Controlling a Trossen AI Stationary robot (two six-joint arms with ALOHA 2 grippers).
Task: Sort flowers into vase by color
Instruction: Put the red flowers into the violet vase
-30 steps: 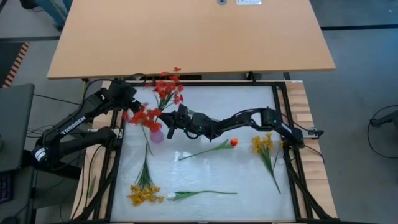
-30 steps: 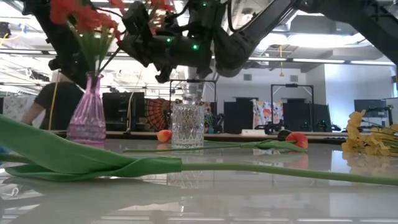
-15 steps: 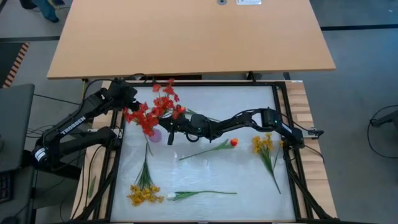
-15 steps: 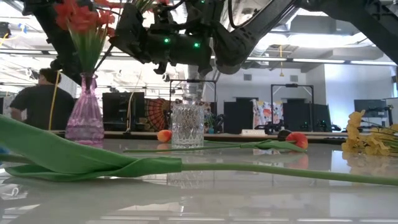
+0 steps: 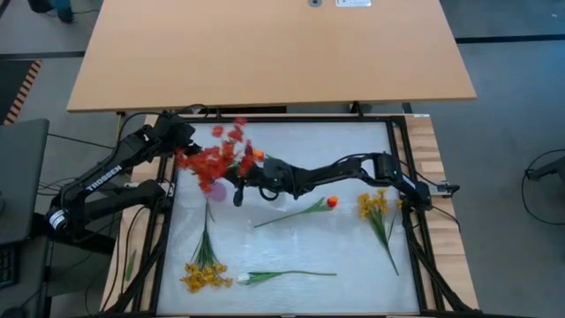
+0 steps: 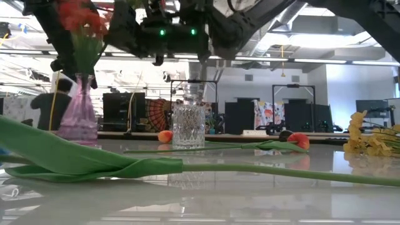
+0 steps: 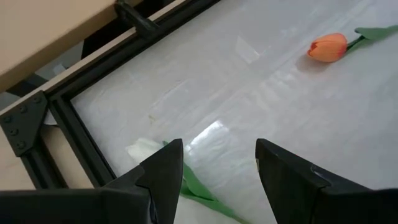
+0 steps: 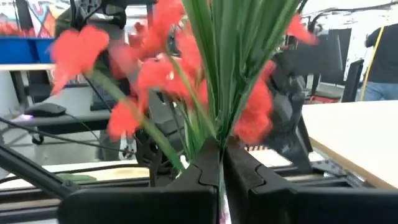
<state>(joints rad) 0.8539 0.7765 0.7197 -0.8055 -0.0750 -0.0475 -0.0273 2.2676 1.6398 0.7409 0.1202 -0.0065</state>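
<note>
My right gripper point(image 5: 237, 189) is shut on a red spray point(image 5: 214, 159) above the pink vase point(image 6: 78, 115) at the table's left. The spray's blossoms point(image 6: 81, 15) mix with red flowers standing in that vase. My left gripper point(image 7: 217, 152) is open and empty at the far left point(image 5: 179, 141), behind the blossoms. An orange-red tulip point(image 5: 331, 202), two yellow bunches point(image 5: 201, 274) point(image 5: 375, 205) and a white tulip point(image 5: 243, 278) lie on the table. An orange bud point(image 6: 165, 135) lies beside a clear glass vase point(image 6: 188, 125). My right gripper pinches the red spray's bundle of green stems point(image 8: 217, 134) between its two fingers point(image 8: 200, 177), below the blossoms. The fingers come level from the table's right and lie across the stems. The spray stands upright over the pink vase. The gripper hides the stems' lower end.
The black frame point(image 5: 402, 177) rims the white table top. The white tulip's long leaf and stem point(image 6: 94, 159) lie across the near part of the table. A wooden desk point(image 5: 274, 53) stands behind the table. A person point(image 6: 47, 103) is in the room beyond.
My right gripper has carried the red spray toward the table's left edge, staying shut on it. The spray's blossoms, which stood apart on the far side, now overlap the red flowers in the pink vase. The vase shows a little farther left and blurred in the low view.
</note>
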